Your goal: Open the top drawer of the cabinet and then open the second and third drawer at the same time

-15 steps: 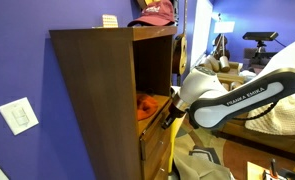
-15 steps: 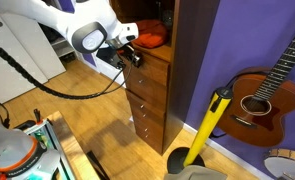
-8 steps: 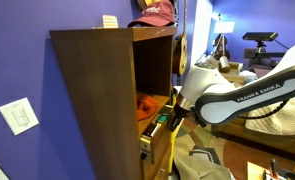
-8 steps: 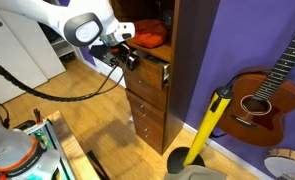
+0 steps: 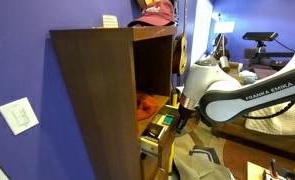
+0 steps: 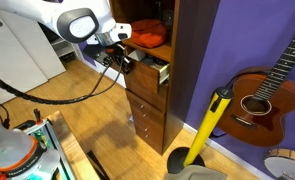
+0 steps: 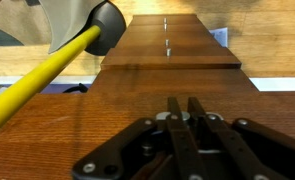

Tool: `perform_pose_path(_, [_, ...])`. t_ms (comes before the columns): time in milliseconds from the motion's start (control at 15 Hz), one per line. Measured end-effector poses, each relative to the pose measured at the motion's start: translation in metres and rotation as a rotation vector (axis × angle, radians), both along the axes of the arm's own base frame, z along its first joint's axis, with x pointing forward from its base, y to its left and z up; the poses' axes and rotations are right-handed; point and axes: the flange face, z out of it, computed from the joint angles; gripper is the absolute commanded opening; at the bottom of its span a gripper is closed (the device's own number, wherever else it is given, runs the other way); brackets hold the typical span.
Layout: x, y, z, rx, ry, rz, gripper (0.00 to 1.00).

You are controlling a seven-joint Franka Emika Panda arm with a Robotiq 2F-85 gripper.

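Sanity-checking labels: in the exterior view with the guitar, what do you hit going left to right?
robot arm → open top drawer → yellow-handled tool → acoustic guitar

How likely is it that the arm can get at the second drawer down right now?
Probably yes. The second drawer lies just under the pulled-out top drawer, where the gripper is, and the yellow-handled tool stands on the floor near it. The top drawer overhangs it, so the arm must come in lower.
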Motion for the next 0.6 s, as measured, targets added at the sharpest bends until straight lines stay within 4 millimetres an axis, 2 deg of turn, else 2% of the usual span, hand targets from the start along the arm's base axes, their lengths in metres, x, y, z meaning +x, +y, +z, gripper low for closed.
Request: perform_pose_path(600, [-0.013, 0.002, 0.002, -0.031, 0.078, -0.016, 0.04])
